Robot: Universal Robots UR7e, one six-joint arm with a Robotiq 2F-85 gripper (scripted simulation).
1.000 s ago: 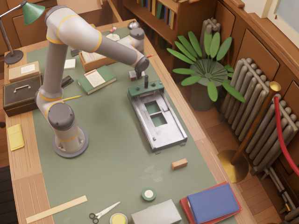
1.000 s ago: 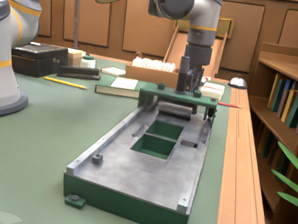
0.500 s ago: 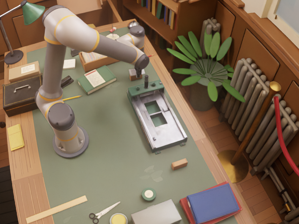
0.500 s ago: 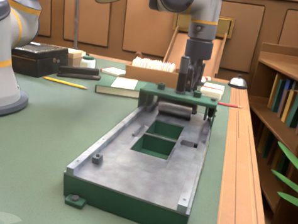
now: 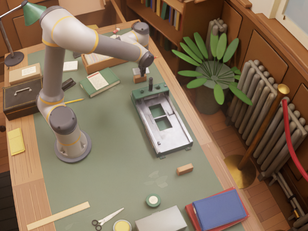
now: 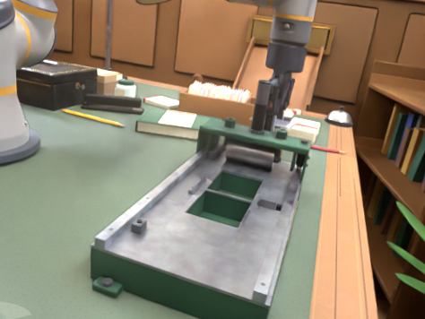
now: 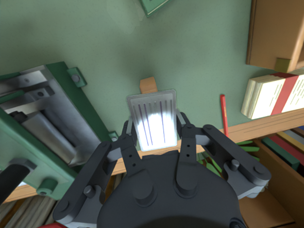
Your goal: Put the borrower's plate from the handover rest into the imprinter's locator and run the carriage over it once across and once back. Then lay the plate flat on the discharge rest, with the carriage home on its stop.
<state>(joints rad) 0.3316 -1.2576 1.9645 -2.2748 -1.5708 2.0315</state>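
Note:
My gripper (image 7: 154, 125) points down just behind the imprinter's far end. Its fingers clamp the long edges of the borrower's plate (image 7: 154, 120), a pale metal card with raised lines. The plate lies over the small wooden handover rest (image 7: 148, 84), whose tip shows beyond it. The imprinter (image 5: 160, 116) is a grey steel bed on a green base with two recessed windows. Its green carriage (image 6: 254, 134) with roller and black upright handle (image 5: 150, 84) sits at the far end of the bed. The discharge rest (image 5: 184, 169), a small wooden block, lies on the mat past the imprinter's near end.
Behind the work stand a wooden card tray (image 5: 99, 61), a desk bell (image 6: 339, 117) and a stack of slips (image 7: 272, 94). A red pencil (image 7: 223, 114) lies by the desk's edge. A green book (image 5: 99, 81) lies left of the carriage. The bookshelf (image 6: 399, 148) drops off to the right.

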